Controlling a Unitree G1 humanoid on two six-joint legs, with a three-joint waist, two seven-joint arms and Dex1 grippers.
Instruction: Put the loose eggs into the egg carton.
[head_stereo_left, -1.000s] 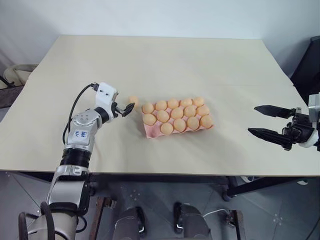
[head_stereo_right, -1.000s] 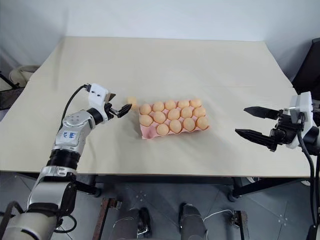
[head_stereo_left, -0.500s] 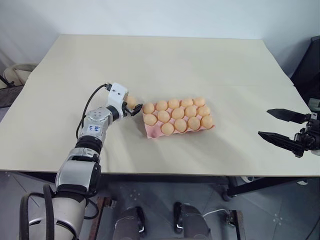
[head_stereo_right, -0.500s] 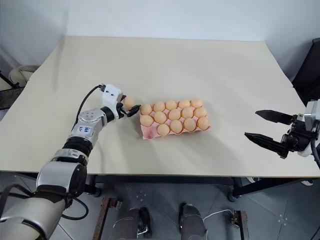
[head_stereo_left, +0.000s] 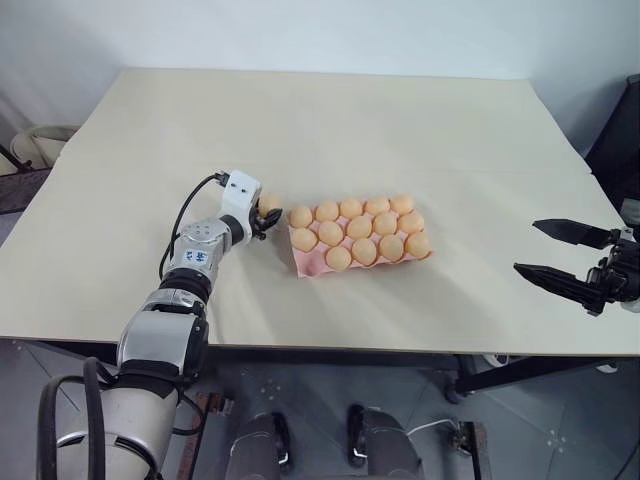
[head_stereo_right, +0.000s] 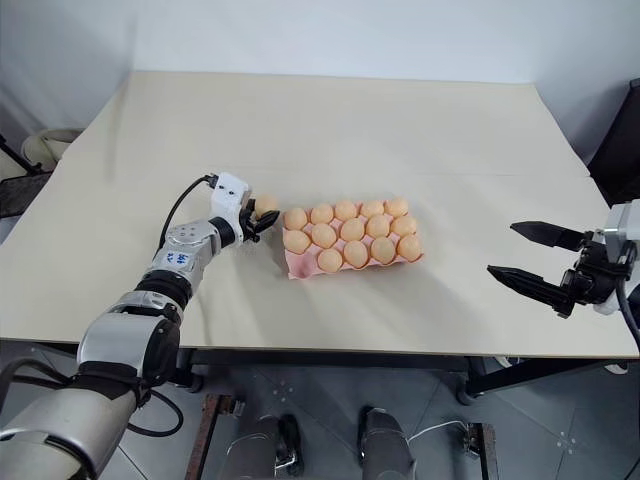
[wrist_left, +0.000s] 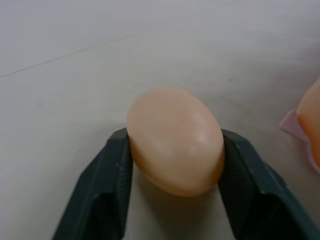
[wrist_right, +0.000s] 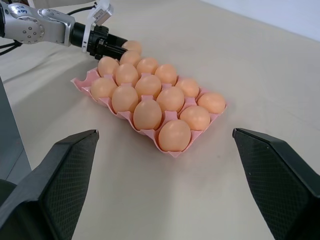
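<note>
1 smooth, pale orange egg (wrist_left: 175, 141) is clamped between the 2 matte black fingers (wrist_left: 102, 195) of the left gripper (head_stereo_left: 263, 215), low over the table (head_stereo_left: 330, 130) and just beside the left end of the carton (head_stereo_left: 305, 263). In the left wrist view the oval shell is seen pressed on both sides by the finger pads, with a pink carton corner near it. 14 alike eggs are counted in the round cups of the pink moulded carton, which is set in 3 rows near the table's middle; 1 cup at its near left corner is seen bare. A flat, matte beige surface is presented by the table, with wide open room behind the carton, to its right, and along the near edge. Well apart to the right, the right gripper (head_stereo_right: 528, 254) is held near the table's right edge with its 2 pointed, textured black fingers spread wide and nothing between them, aimed toward the carton.
</note>
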